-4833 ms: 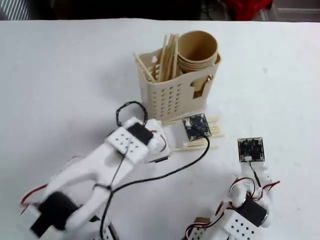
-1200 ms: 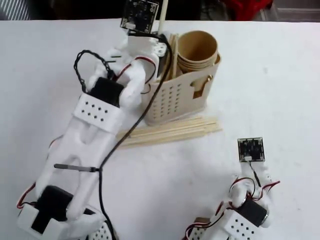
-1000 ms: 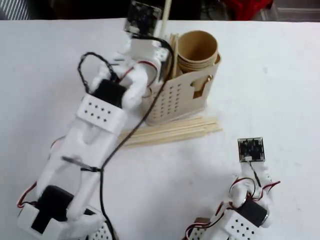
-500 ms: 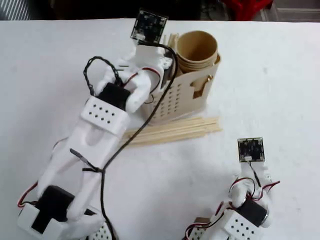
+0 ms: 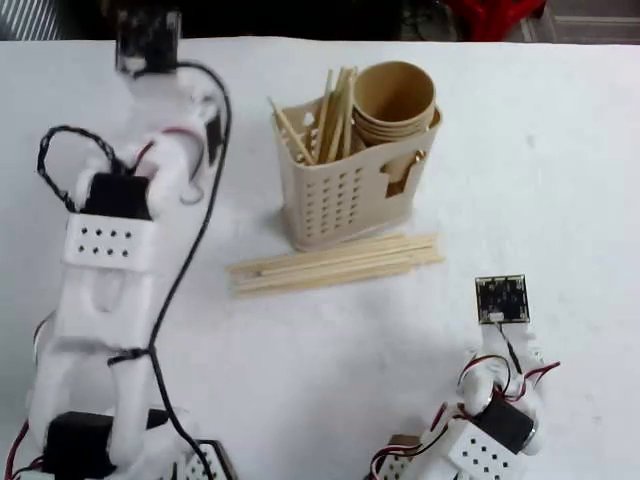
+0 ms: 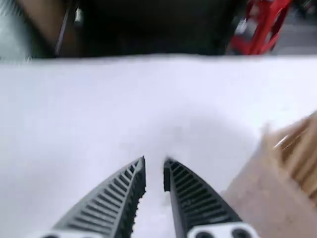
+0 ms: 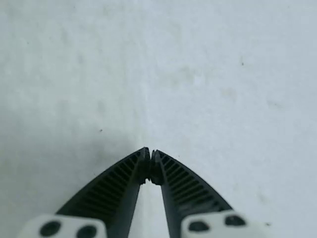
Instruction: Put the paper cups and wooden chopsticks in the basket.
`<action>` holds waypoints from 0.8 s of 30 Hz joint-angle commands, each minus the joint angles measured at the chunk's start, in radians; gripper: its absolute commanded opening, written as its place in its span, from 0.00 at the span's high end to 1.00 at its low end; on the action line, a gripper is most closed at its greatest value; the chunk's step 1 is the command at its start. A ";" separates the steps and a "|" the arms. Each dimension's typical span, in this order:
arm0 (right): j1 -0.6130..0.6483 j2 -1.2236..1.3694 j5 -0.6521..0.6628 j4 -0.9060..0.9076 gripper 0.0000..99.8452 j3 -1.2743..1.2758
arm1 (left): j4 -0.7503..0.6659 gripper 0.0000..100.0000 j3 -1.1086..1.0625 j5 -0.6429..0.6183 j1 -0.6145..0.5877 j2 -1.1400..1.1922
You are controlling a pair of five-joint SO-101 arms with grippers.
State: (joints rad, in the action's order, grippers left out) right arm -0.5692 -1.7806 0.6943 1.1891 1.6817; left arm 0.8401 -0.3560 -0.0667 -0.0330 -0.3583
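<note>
Left gripper [image 6: 154, 166] is withdrawing from the basket [image 5: 345, 195] toward its 10 o'clock, jaws narrowly parted and carrying nothing. The delivered stick is now standing among the upright chopsticks [image 5: 335, 100]. Paper cups [image 5: 395, 100] are sitting nested inside. Loose chopsticks [image 5: 335, 265] are lying at the basket's 6 o'clock, awaiting collection. Right gripper [image 7: 150, 154] is resting closed, empty.

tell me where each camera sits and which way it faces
High view: fixed above the table, looking down on basket, loose chopsticks, left arm and right arm.
Left wrist view: on its arm, looking past the left gripper toward the table's far edge.
Right wrist view: on its arm, looking down past the right gripper at the table.
Shared: high and left wrist views both show the basket.
</note>
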 commanded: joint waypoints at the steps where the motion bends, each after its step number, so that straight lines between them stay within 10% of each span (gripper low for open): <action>1: 0.001 -0.001 0.006 -0.016 0.98 0.009 | -0.143 0.91 -0.212 -0.011 -0.038 0.008; 10: 0.110 -0.002 0.009 -0.217 0.98 0.006 | -0.715 0.91 -0.516 -0.003 -0.124 0.159; 16: 0.257 0.007 0.008 -0.343 0.97 -0.026 | -0.713 0.92 -0.430 -0.002 -0.131 0.311; 24: 0.387 0.021 0.011 -0.035 0.83 -0.390 | -0.658 0.92 -0.390 -0.002 -0.145 0.337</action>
State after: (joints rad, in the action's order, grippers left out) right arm -0.2823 -1.7806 0.6958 1.0065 1.5006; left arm 0.1772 -0.7902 -0.0667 -0.1680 -0.0146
